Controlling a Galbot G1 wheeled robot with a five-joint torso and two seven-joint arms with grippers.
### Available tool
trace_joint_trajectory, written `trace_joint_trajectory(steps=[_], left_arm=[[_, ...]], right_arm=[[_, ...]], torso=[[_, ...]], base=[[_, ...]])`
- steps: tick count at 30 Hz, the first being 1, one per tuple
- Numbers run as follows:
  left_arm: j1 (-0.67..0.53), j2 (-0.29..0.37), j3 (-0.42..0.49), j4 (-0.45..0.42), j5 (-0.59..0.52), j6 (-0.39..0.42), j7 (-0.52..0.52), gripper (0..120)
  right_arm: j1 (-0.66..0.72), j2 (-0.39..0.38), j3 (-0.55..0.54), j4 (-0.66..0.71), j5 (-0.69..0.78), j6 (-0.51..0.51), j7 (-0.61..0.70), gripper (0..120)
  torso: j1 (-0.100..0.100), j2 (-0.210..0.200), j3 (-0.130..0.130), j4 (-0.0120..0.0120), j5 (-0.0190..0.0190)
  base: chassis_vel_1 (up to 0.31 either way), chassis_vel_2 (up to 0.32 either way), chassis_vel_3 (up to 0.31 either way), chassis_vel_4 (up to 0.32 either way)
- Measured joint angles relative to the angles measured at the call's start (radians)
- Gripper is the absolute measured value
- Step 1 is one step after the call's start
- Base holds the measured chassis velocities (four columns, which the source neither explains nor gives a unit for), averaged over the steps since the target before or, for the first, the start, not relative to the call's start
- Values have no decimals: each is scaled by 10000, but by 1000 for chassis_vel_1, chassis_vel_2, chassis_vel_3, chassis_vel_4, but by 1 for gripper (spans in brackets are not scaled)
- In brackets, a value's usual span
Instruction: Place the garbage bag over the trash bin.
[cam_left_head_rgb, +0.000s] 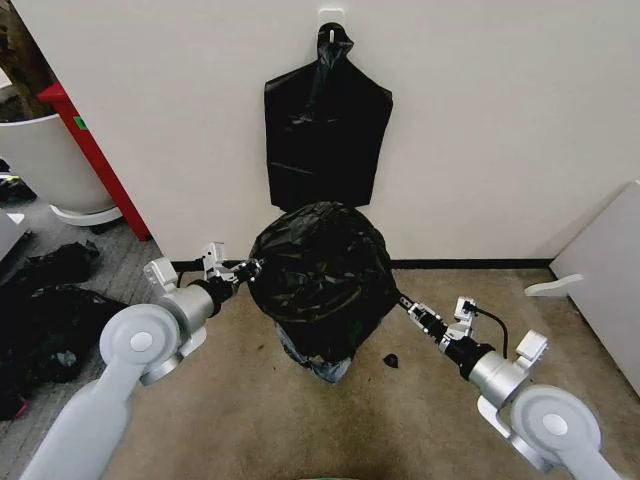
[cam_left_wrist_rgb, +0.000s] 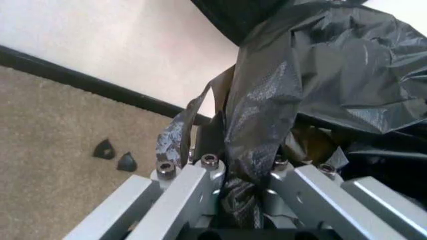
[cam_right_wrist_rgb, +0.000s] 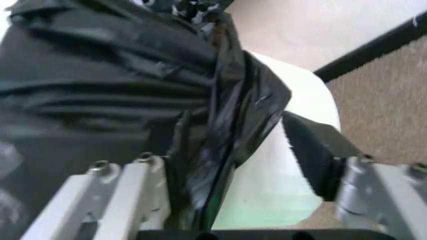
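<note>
The thin, glossy black plastic garbage bag (cam_left_head_rgb: 320, 275), deeply wrinkled, billows in a rounded dome over the small round white plastic trash bin (cam_right_wrist_rgb: 293, 150), whose smooth wall shows beside the film (a pale crescent). At the bin's left, the left gripper (cam_left_head_rgb: 248, 268) pinches a crumpled fold between closed metal fingers (cam_left_wrist_rgb: 193, 185). At the bin's right, the right gripper (cam_left_head_rgb: 403, 301) stands parted, one finger (cam_right_wrist_rgb: 133, 190) against the film.

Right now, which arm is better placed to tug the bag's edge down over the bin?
Left, probably. The left tool has a fold of the garbage bag bunched between its fingers. The right tool stands open beside the trash bin, film touching one finger only.
</note>
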Motion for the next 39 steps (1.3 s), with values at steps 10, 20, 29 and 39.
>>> trace_joint_trajectory(steps=[10,20,29,39], left_arm=[[272,35,157,17,1669,-70,64,3],[478,92,591,72,4446,-330,726,3],[518,160,745,-128,5056,-554,898,3],[739,174,800,-217,5710,-741,1135,3]], right_arm=[[1,-569,857,1693,-1031,10,698,92],[2512,-2429,-592,2658,-1998,-1094,2591,100],[5600,-2758,-3381,2463,-1154,-2468,3795,68],[9454,-1858,-7315,1766,319,-3144,6558,34]], torso=[[0,0,0,-1,1],[0,0,1,1,2],[0,0,1,-2,1],[0,0,1,2,-1]], base=[[0,0,0,0],[0,0,0,0],[0,0,0,0],[0,0,0,0]])
